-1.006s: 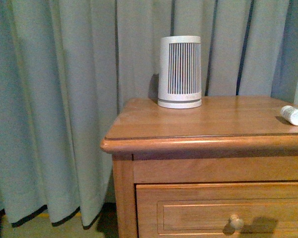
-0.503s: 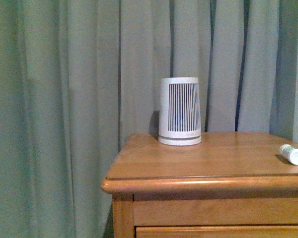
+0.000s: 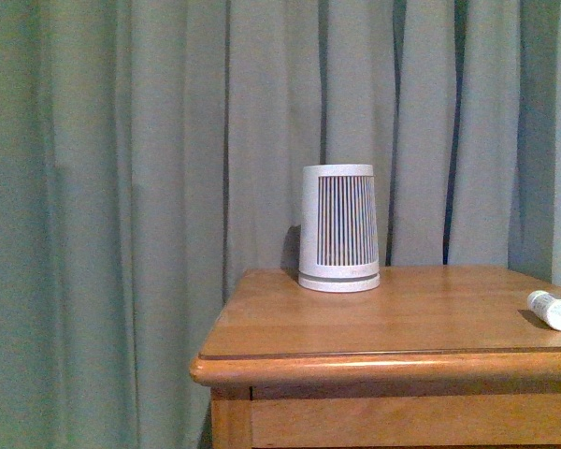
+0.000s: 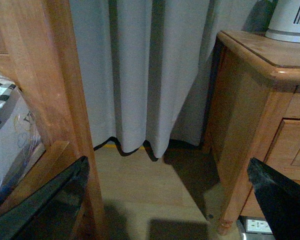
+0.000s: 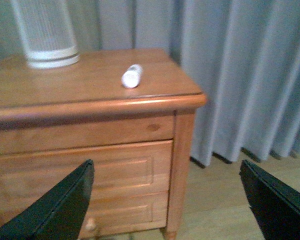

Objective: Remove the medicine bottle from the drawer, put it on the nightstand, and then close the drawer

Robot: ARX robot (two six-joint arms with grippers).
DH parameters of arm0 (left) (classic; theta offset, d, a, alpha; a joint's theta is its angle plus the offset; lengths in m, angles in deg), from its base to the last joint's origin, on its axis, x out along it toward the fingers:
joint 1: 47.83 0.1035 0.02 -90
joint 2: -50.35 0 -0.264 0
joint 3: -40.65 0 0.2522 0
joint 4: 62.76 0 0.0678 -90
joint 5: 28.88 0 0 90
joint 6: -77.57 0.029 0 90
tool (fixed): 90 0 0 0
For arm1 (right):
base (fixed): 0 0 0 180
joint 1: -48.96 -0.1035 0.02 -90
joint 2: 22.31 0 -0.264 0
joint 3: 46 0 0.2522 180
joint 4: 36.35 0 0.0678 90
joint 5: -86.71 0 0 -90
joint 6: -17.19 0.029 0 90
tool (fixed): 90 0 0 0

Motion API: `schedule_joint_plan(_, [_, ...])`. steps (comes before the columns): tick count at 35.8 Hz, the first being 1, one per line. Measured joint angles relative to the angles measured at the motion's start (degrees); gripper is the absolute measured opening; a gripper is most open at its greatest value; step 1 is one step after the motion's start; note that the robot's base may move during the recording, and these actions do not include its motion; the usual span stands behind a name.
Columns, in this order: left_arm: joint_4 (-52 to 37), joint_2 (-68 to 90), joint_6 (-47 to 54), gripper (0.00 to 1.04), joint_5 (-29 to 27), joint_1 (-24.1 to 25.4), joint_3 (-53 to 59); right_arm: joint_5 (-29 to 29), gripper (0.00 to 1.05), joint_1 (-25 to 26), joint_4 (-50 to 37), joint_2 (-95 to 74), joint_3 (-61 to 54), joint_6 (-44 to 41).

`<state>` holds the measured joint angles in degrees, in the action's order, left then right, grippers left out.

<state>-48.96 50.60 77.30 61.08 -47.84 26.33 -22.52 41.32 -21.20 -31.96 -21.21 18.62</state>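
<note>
- Since both sets of jaws stand wide apart with nothing between them, neither arm has any work in hand: the left gripper [image 4: 167, 200] looks at bare floor [image 4: 150, 185] beside the nightstand [image 4: 250, 125], and the right gripper [image 5: 165, 200] hangs in front of it, well clear of the wood.
- In the right wrist view the bottle [image 5: 131, 76] lies on its side on the top, near the right edge and apart from the slatted cone [image 5: 44, 32].
- The front view agrees: the bottle [image 3: 553, 310] rests on the nightstand [image 3: 383, 323], well right of the cone [image 3: 340, 228].
- The drawer [image 5: 80, 167] front sits flush with the frame, so it looks closed, as far as this blurred view shows.
- I judge every step done: bottle out, set down, drawer shut.
- The next move calls for little: keep both arms clear and pull back without brushing the bottle, which could roll.
</note>
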Motion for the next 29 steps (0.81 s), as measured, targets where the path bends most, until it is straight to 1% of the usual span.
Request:
schedule_joint_plan(1, [0.0, 0.0, 0.0, 0.98, 0.0, 0.0, 0.0, 4.6, 0.84, 2.2, 0.5, 0.5, -0.2, -0.2])
schedule_joint_plan(2, [0.0, 0.0, 0.0, 0.98, 0.0, 0.0, 0.0, 10.4, 0.78, 4.9, 0.6, 1.0, -0.6, -0.4])
schedule_joint_plan(3, [0.0, 0.0, 0.0, 0.98, 0.0, 0.0, 0.0, 12.3, 0.75, 5.7, 0.6, 1.2, -0.7, -0.4])
schedule_joint_plan(4, [0.0, 0.0, 0.0, 0.98, 0.0, 0.0, 0.0, 15.7, 0.7, 6.6, 0.6, 1.6, -1.1, -0.5])
schedule_joint_plan(6, [0.0, 0.0, 0.0, 0.98, 0.0, 0.0, 0.0, 18.3, 0.63, 7.0, 0.5, 2.0, -1.8, -0.9])
schedule_joint_plan(7, [0.0, 0.0, 0.0, 0.98, 0.0, 0.0, 0.0, 19.1, 0.58, 7.1, 0.5, 2.4, -2.3, -0.9])
schedule_joint_plan(8, [0.0, 0.0, 0.0, 0.98, 0.0, 0.0, 0.0, 19.2, 0.55, 7.1, 0.4, 2.6, -2.5, -0.9])
schedule_joint_plan(11, [0.0, 0.0, 0.0, 0.98, 0.0, 0.0, 0.0, 19.1, 0.39, 7.4, 0.1, 3.4, -3.8, -1.0])
schedule_joint_plan(12, [0.0, 0.0, 0.0, 0.98, 0.0, 0.0, 0.0, 19.1, 0.36, 7.4, 0.0, 3.6, -4.1, -1.0])
schedule_joint_plan(14, [0.0, 0.0, 0.0, 0.98, 0.0, 0.0, 0.0, 19.1, 0.25, 7.4, -0.2, 4.1, -4.9, -1.0])
schedule_joint_plan(15, [0.0, 0.0, 0.0, 0.98, 0.0, 0.0, 0.0, 19.1, 0.18, 7.5, -0.3, 4.4, -5.3, -1.0])
schedule_joint_plan(16, [0.0, 0.0, 0.0, 0.98, 0.0, 0.0, 0.0, 19.1, 0.15, 7.5, -0.3, 4.5, -5.5, -1.0])
schedule_joint_plan(17, [0.0, 0.0, 0.0, 0.98, 0.0, 0.0, 0.0, 19.1, 0.07, 7.5, -0.5, 4.9, -5.9, -1.0])
schedule_joint_plan(18, [0.0, 0.0, 0.0, 0.98, 0.0, 0.0, 0.0, 19.1, 0.02, 7.5, -0.5, 5.1, -6.2, -1.1])
schedule_joint_plan(29, [0.0, 0.0, 0.0, 0.98, 0.0, 0.0, 0.0, 19.1, 0.03, 7.5, -0.9, 6.6, -7.9, -1.2])
